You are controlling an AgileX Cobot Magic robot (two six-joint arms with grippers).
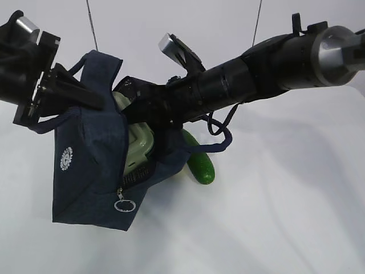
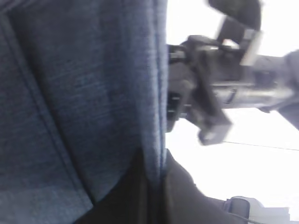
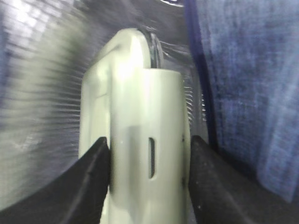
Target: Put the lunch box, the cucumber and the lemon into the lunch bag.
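Right gripper [image 3: 149, 158] clamps the box [image 3: 140, 140] inside the bag [image 1: 97, 165]; left gripper [image 1: 85, 94], closed, apparently pinches the bag's rim; cucumber [image 1: 201, 165] lies beside.

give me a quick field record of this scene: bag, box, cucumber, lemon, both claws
lunch bag: dark navy, mouth open, upper edge lifted on its left side
lunch box: pale green lid, inside the bag's mouth
cucumber: on the table beside the bag, outside it
lemon: barely visible between the bag and the cucumber
left claw: shut on the bag's fabric
right claw: inside the bag, fingers on both sides of the lunch box
table: white
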